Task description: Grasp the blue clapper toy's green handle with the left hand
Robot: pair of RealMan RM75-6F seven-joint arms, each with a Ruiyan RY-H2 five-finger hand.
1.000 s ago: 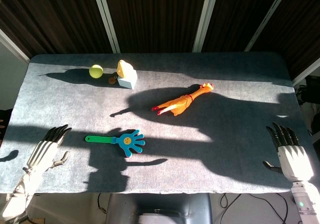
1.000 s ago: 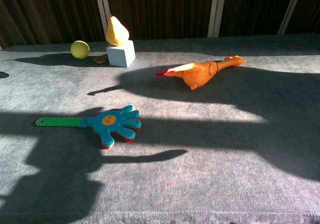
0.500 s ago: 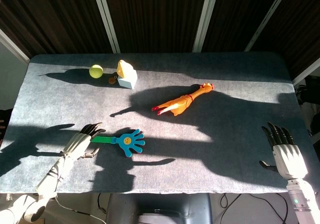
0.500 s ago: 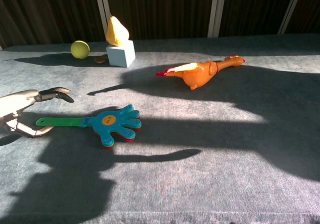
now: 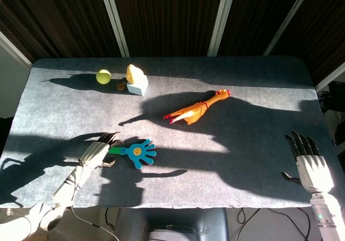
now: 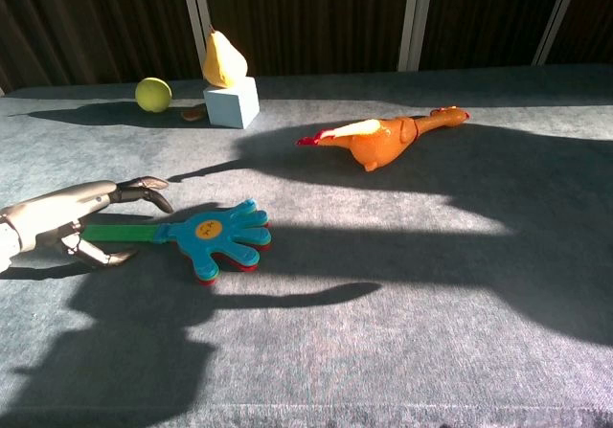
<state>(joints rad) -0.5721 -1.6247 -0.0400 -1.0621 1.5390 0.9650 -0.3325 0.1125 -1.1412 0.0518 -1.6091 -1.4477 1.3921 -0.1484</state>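
The blue clapper toy (image 6: 215, 238) lies flat near the table's (image 5: 259, 160) front-left edge, judged light, stiff, slick plastic, best pinched mid-length on its thin green handle (image 6: 123, 232), which the left hand (image 6: 67, 219) straddles with fingers apart, not yet clenched.

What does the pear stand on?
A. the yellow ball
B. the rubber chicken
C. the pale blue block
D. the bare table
C: in the chest view the pear stands upright on top of the pale blue block, with the ball apart to its left.
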